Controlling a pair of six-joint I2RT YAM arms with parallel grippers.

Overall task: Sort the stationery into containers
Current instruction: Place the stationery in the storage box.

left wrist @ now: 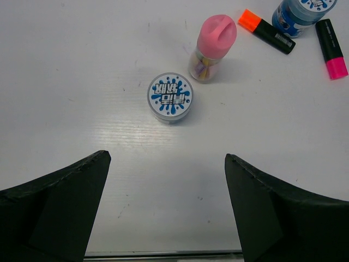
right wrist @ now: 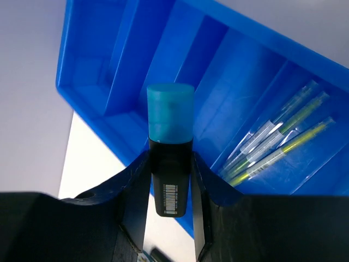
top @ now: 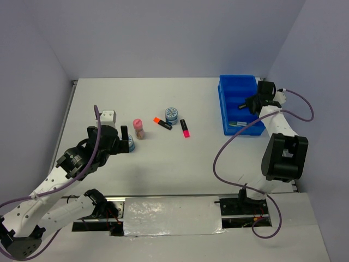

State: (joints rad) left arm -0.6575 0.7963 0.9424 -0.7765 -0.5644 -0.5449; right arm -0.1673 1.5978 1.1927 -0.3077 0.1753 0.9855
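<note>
My right gripper (right wrist: 169, 154) is shut on a black highlighter with a blue cap (right wrist: 170, 117). It holds the highlighter over the middle of the blue tray (right wrist: 103, 65), cap pointing at the compartments. Thin pens (right wrist: 281, 139) lie in one compartment. From above, the right gripper (top: 252, 102) sits at the right rim of the tray (top: 232, 90). My left gripper (left wrist: 166, 154) is open just short of a blue-white tub (left wrist: 170, 98). Beyond the tub stand a pink bottle (left wrist: 214, 43), an orange-capped highlighter (left wrist: 267, 31), a pink-capped highlighter (left wrist: 331, 49) and a second tub (left wrist: 302, 13).
A small white block (top: 107, 116) is part of the left arm. Grey walls close in the table at the back and on both sides. The tray stands close to the right-hand wall.
</note>
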